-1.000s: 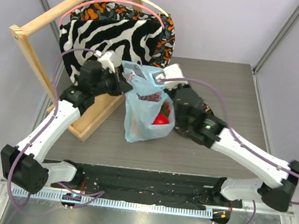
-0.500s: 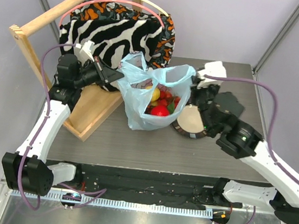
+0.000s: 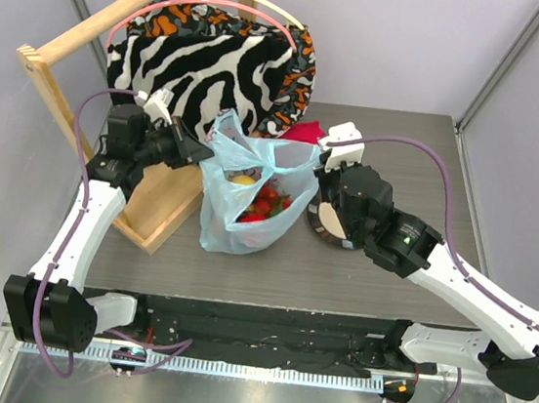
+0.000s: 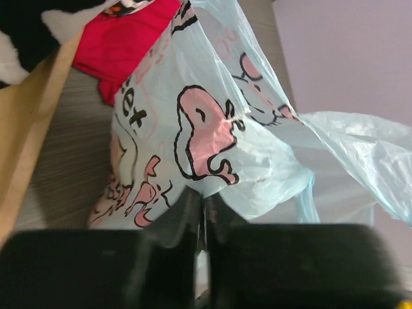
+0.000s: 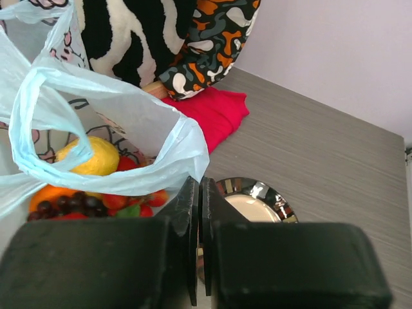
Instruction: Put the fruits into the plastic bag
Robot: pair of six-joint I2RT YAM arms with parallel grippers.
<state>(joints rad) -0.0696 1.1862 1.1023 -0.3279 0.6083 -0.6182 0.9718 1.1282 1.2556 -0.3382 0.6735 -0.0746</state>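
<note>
With the fruits [image 3: 257,206] inside, the plastic bag [image 3: 222,227] hangs mouth-up between the arms: left gripper [image 3: 201,154] pinched on its left rim, right gripper [image 3: 319,162] on its right.

- Left arm [image 3: 84,226]: base at near-left, white link rising forward, elbow bent, black wrist turned toward centre.
- Left gripper [image 3: 204,152]: fingers pressed together, tips pointing right, film of plastic bag [image 3: 219,225] pinched between them. Wrist view agrees: jaws flat on each other.
- Right arm [image 3: 475,291]: base at near-right, long white link reaching forward and left, black wrist raised.
- Right gripper [image 3: 319,163]: fingers closed tight, bag rim nipped at tips, pointing away from bases.
- Grippers apart, the right one higher.
</note>
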